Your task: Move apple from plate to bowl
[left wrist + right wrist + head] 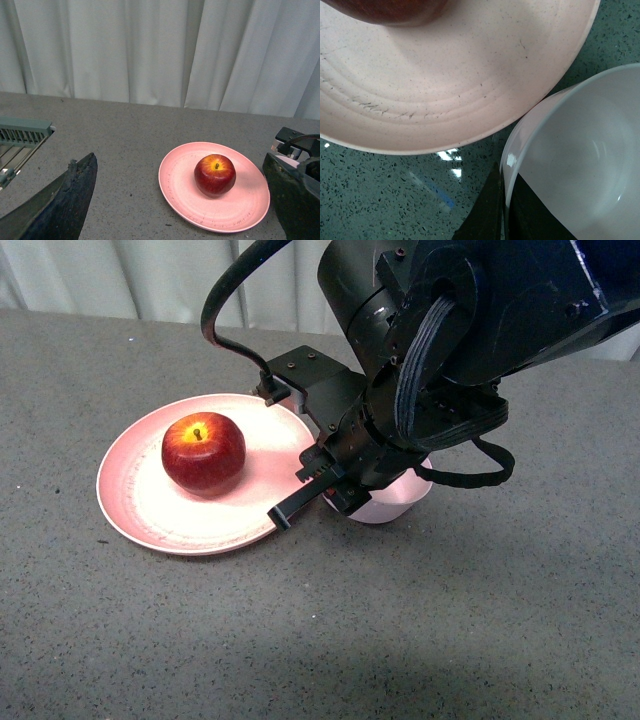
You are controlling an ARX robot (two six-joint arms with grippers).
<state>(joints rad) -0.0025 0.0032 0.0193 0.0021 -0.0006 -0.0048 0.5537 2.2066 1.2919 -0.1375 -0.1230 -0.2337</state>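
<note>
Apparently unbruised, glossy dark-red apple tops plate.

No legible text, label, brand, number or sign in any of the three views.

Surfaces checked:
- apple: bare skin, no sticker visible.
- plate and bowl: plain glaze.
- right arm housing, worktop and curtain: unmarked.

The dark scuff lines on the plate in the right wrist view are scratches, not characters.
</note>
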